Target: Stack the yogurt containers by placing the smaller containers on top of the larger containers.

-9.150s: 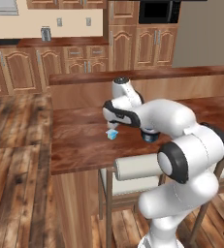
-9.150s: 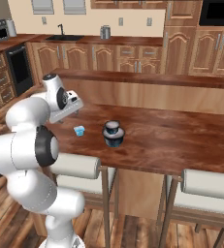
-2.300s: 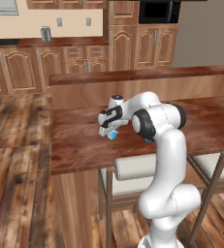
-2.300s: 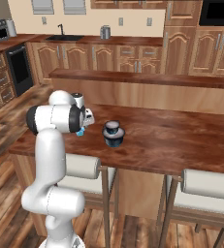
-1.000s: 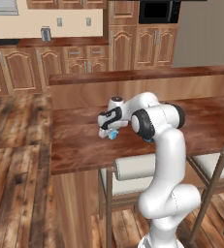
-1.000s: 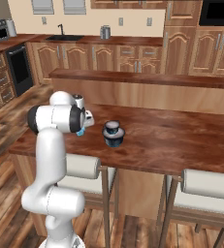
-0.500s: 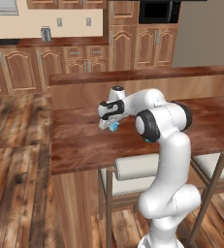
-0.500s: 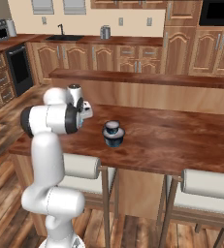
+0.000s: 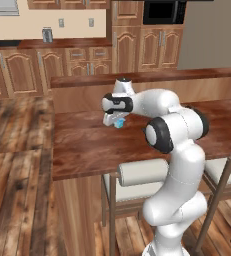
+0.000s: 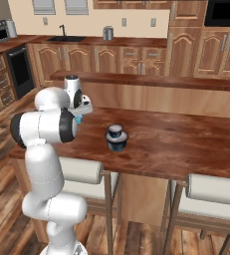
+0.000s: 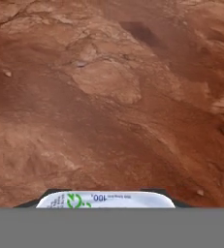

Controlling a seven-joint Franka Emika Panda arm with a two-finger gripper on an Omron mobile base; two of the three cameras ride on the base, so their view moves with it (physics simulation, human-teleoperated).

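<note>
Wood kitchen, brown counter point(image 9: 87, 150); end effector point(image 9: 116, 121) gripping pale-blue cup point(image 9: 119, 123) above it.

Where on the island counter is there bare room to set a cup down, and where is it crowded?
Bare wood runs from the stacked dark-blue cups rightward along the counter, and along the near edge above the stools. It also lies between the stack and the gripper. The crowded spot is the left end, where the gripper holds the tiny pale-blue cup.

A reddish-brown wooden counter point(image 10: 186, 137) bears a dark-blue tub point(image 10: 117, 141).
</note>
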